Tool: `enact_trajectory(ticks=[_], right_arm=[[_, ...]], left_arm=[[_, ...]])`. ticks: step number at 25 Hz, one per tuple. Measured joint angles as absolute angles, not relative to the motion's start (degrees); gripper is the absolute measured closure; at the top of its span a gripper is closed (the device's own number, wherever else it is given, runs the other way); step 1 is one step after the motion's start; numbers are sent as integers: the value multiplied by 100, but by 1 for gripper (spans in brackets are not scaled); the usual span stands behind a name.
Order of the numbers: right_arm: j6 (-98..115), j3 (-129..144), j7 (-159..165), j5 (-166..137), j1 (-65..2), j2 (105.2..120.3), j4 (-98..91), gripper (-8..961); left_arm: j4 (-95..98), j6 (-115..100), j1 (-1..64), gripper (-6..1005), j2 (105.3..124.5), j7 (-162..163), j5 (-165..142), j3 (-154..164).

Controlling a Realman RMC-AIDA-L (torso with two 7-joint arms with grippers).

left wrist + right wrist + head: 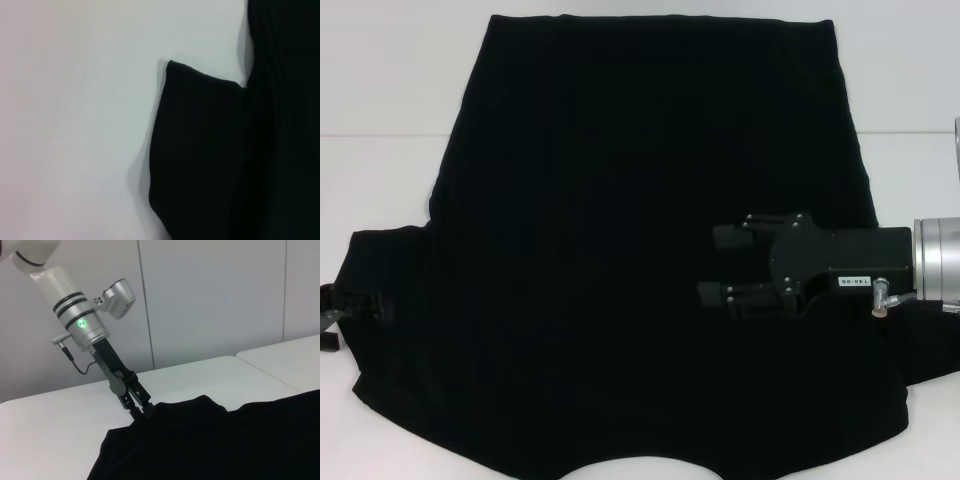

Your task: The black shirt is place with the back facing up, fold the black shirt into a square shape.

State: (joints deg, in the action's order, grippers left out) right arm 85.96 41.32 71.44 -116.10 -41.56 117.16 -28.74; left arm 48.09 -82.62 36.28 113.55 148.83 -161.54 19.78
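Observation:
The black shirt lies spread flat on the white table, plain side up, collar toward me. My right gripper hovers over the shirt's right middle, pointing left, fingers open with nothing between them. At the far left edge, my left gripper is at the tip of the left sleeve. In the right wrist view the left gripper reaches down with narrow fingers open at the sleeve's edge. The left wrist view shows the sleeve and part of the shirt's body lying on the table.
The white table top extends left of the sleeve. A seam between table sections runs behind the shirt. A pale wall stands behind the table.

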Motion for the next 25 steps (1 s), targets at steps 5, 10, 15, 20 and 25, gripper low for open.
enact_trajectory(ticks=[5,10,15,20,25], right_arm=[[8605,4062,7141,-11610,-4148,11716,-2874,106],[8613,4001,7138,-11610,-4148,11716,-2874,107],[8603,3996,7138,-11610,-4148,11716,-2874,107],[8601,3934,7141,-11610,-4149,11716,-2874,107],[8596,3883,7139,-11610,-4149,11716,-2874,107]], left_arm=[[4756,-8201,3679,53,11355,14872,-16151,1978],[4676,-8090,3746,54,11355,14849,-16146,2084],[4667,-7937,3771,73,11355,14877,-16145,2252],[4681,-7845,3807,92,11351,14816,-16146,2265],[4649,-7663,3817,110,11327,14564,-16249,2279]])
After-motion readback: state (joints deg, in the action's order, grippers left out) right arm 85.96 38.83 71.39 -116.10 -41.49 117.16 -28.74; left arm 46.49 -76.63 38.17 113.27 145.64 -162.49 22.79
